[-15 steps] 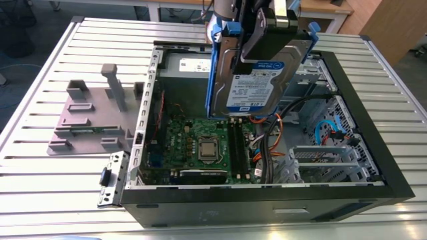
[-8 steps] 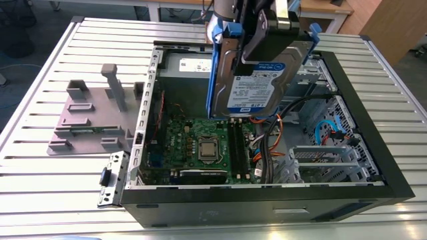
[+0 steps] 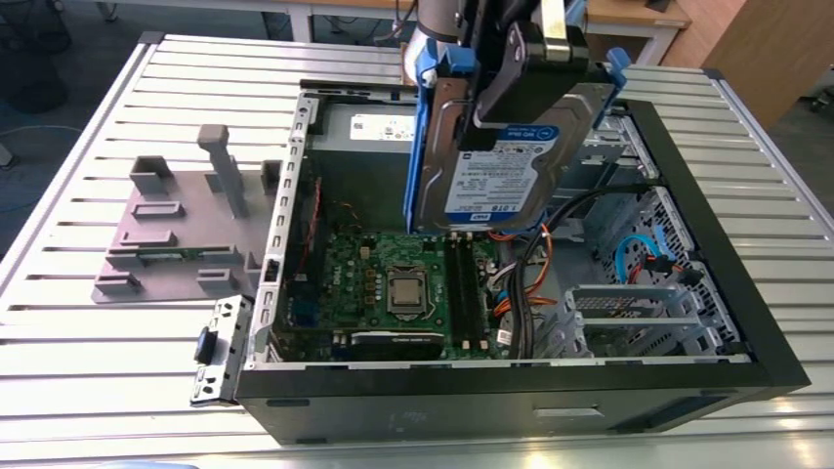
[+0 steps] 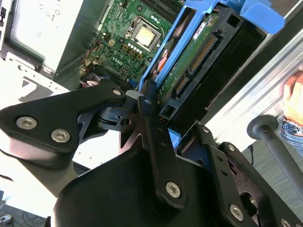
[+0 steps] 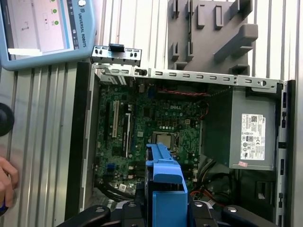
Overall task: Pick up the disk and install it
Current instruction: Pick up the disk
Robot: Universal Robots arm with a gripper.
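Observation:
The disk (image 3: 502, 166), a silver drive with a white and blue label in a blue bracket, hangs on edge above the open computer case (image 3: 729, 293). My gripper (image 3: 532, 83) is shut on its upper end. It hovers over the motherboard (image 3: 391, 283), near the case's middle and clear of the parts below. In the second wrist view the disk's (image 4: 189, 59) green circuit side and connectors show beyond the gripper (image 4: 165, 118) and its black fingers (image 4: 144, 101). In the first wrist view the disk's blue bracket (image 5: 163, 177) rises from the gripper (image 5: 163, 213) over the motherboard (image 5: 151, 127).
A grey metal box (image 5: 251, 135) sits in one corner of the case. A metal drive cage (image 3: 639, 313) with orange and blue cables lies at the exterior view's right. A grey fixture (image 3: 183, 230) stands on the slatted table. A person's hand (image 5: 7, 182) and a tablet-like pendant (image 5: 47, 28) are beside the case.

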